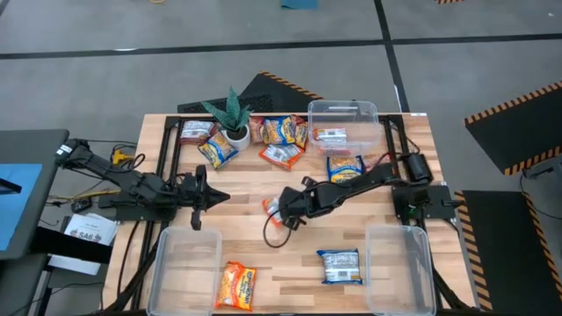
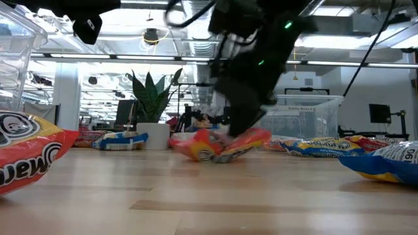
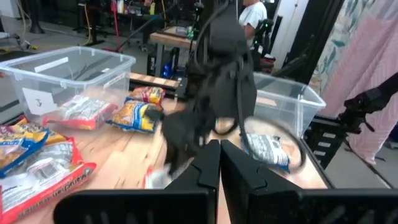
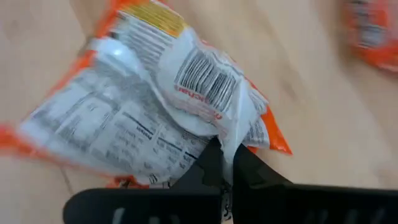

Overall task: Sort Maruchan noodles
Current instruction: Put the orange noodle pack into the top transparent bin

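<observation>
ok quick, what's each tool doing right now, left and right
Left tool: closed, empty, above the table.
Right tool: closed on an orange-red packet at mid-table.

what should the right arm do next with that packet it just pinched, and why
Probably lift it straight up a little. The right gripper has its jaws shut on an edge of the orange-and-white noodle packet, which in the low view still sags onto the table mid-board. Clearing the wood first should keep it from dragging. The left gripper waits beside it, shut.
</observation>
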Available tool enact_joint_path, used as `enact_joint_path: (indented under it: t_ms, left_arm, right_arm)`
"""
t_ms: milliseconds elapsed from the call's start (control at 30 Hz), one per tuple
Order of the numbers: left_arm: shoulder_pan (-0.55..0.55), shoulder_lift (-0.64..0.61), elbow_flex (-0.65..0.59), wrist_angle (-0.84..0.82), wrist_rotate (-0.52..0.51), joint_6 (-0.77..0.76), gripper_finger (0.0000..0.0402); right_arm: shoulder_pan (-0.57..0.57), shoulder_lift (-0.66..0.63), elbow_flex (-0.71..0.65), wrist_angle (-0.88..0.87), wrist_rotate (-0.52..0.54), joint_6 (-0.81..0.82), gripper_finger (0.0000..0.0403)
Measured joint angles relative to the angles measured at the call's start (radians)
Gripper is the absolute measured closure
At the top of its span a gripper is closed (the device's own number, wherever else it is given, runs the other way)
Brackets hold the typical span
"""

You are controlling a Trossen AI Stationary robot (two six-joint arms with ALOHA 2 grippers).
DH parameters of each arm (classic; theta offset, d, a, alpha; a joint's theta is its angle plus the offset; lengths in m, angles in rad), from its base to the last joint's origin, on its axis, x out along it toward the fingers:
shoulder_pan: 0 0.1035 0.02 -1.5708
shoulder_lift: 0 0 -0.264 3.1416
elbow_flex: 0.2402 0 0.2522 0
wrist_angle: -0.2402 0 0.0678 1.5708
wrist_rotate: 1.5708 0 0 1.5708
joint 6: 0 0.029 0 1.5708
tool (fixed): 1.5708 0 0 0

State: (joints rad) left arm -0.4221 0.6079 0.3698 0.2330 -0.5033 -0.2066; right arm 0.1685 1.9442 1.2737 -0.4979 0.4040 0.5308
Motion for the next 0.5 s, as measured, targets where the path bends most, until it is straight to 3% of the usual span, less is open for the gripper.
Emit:
enact_joint_path:
  t_ms: [233, 500]
  left_arm:
    - [0.0, 0.0, 0.0, -0.017, 0.0, -0.022, 0.0401]
    - [0.0, 0.0, 0.0, -0.007, -0.004, -0.016, 0.0401]
  right_arm:
    - [0.013, -0.279, -0.209, 0.084, 0.139, 0.06, 0.0387]
    - [-0.034, -0.627, -0.447, 0.402, 0.267, -0.028, 0.0387]
